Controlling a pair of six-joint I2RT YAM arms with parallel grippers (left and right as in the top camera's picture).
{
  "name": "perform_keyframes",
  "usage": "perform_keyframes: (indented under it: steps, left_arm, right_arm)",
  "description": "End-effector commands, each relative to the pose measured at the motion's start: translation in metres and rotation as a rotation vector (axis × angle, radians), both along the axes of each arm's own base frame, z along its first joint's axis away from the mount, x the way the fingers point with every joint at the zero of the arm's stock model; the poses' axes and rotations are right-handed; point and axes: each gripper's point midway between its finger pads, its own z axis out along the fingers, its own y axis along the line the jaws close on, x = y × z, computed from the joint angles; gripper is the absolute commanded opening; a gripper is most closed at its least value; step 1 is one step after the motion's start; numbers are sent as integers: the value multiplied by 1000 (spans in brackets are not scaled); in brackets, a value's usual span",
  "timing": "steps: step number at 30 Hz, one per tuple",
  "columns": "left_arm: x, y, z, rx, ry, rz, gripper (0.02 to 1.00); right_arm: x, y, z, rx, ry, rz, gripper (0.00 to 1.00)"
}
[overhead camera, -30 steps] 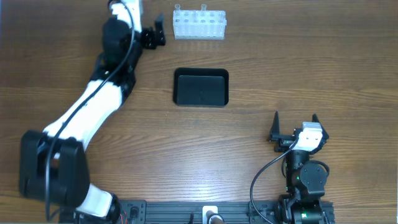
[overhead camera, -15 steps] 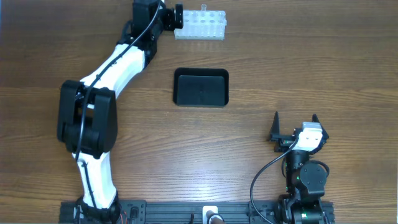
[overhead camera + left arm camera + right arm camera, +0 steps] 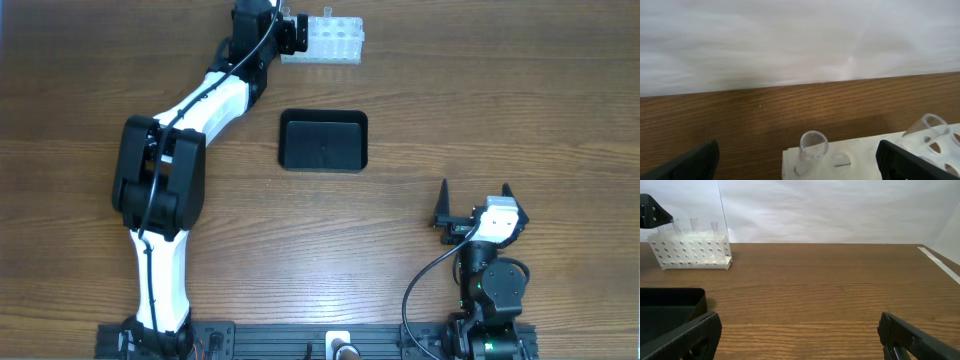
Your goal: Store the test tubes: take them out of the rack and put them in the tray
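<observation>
While my left tool (image 3: 797, 152) hangs spread wide at the end of the rack (image 3: 322, 41), one clear tube (image 3: 812, 146) stands upright in the rack between its fingers, touching neither; a second tube (image 3: 926, 127) leans further along. The black tray (image 3: 323, 118) lies on the bench (image 3: 520, 100) near the rack. My right tool (image 3: 474, 195) sits unclenched, well apart from both

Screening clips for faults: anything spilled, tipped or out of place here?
Nothing stands out. The rack stands upright with test tubes in it, the tray lies flat and empty, and the left gripper is at the rack's end.
</observation>
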Motion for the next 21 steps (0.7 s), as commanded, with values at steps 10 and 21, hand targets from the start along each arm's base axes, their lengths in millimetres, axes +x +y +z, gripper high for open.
perform_keyframes:
  steps: [10,21]
  left_arm:
    - [7,1,-4,28,-21,28,825]
    - [11,-9,-12,24,-51,14,720]
  right_arm:
    - [0,0,-2,3,0,1,993]
    - [0,0,-2,3,0,1,991]
